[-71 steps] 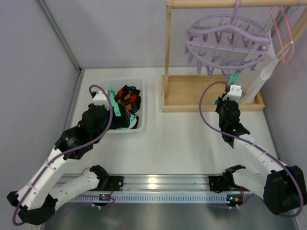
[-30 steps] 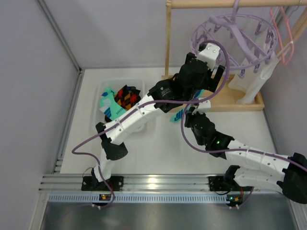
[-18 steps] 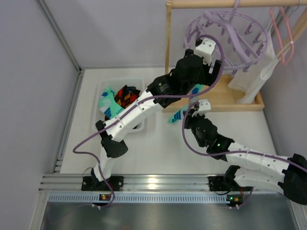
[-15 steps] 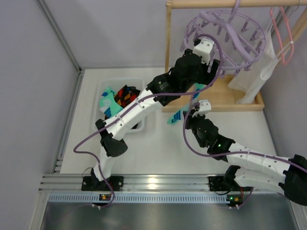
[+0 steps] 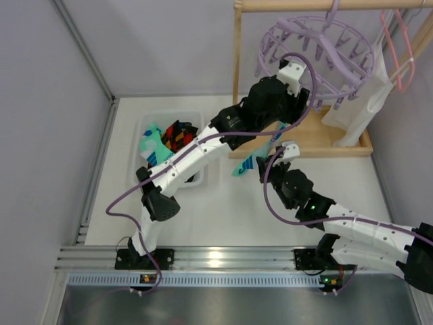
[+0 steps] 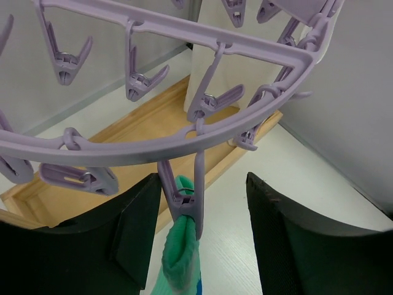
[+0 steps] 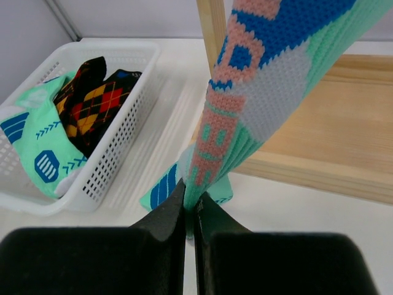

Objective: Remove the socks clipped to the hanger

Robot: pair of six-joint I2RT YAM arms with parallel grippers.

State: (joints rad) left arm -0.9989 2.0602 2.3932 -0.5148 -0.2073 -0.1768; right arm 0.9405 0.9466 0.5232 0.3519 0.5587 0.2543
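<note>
The lavender ring hanger (image 5: 318, 51) hangs from the wooden rail, and its ring (image 6: 153, 141) fills the left wrist view. One clip peg (image 6: 184, 203) holds the cuff of a teal sock (image 6: 180, 264). My left gripper (image 6: 202, 184) is open and straddles that peg; the left finger is close to it and the right finger stands apart. Lower down the same sock (image 7: 258, 104), teal with pink, blue and grey patches, runs taut into my right gripper (image 7: 190, 196), which is shut on it. From above, the sock (image 5: 247, 164) slants between both grippers.
A white basket (image 5: 196, 122) at the left holds an argyle sock (image 7: 92, 104) and a teal sock (image 7: 43, 147). The wooden rack base (image 5: 318, 139) lies under the hanger. A white cloth (image 5: 355, 115) and a pink wire hanger (image 5: 399, 47) hang at the right.
My left gripper's jaws have narrowed around the clip peg. The hanger has swung a little, and my right gripper has stayed shut on the sock, shifting slightly down and left.
</note>
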